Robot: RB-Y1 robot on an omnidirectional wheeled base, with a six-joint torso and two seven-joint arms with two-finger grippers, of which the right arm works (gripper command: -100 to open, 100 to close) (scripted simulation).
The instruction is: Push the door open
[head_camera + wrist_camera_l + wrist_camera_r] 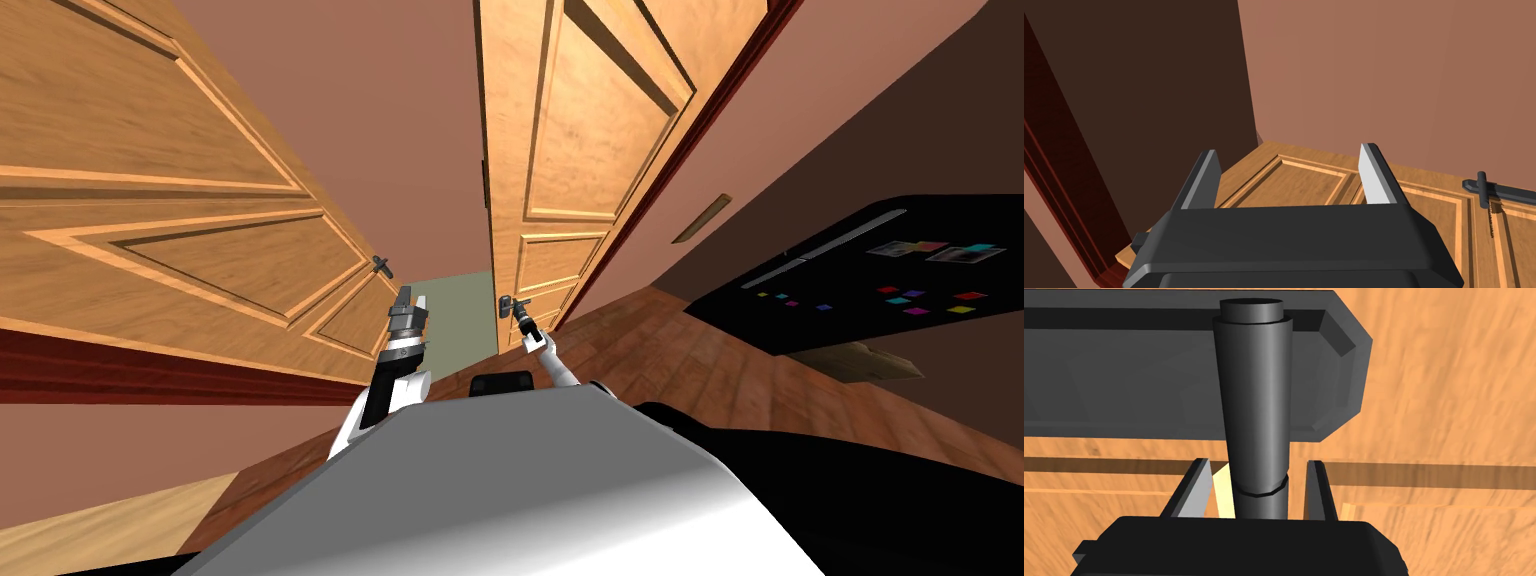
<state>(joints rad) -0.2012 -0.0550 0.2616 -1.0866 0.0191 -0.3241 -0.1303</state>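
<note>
The left door (150,200), panelled wood, fills the left side, with its own lever (381,266) near its inner edge. Just beside that lever hangs the left gripper (413,296). It is released, and in its wrist view its two fingers (1200,182) stand wide apart around nothing.

Between the two doors a narrow gap shows a strip of pale green floor (455,315).

To the right of the gap is the task's right door (580,120). Low on the edge that faces the gap is its dark lever handle (513,303). The right gripper (524,318) is at that handle. In its wrist view the fingers (1194,488) are clenched in from either side of the round bar (1256,403), with the grey backplate (1124,373) behind it.

My judgement is that the push should go squarely into the door face through this grip. The hand needs to follow the door's arc so that the handle does not twist out from between the thin blades. The base should advance with the arm rather than overreaching. The left arm is best kept clear of the gap.

Further right, a black fridge (860,300) with coloured magnets stands on the wooden floor (680,350).

Count: two doors, two lever handles, two grippers, one fridge.
</note>
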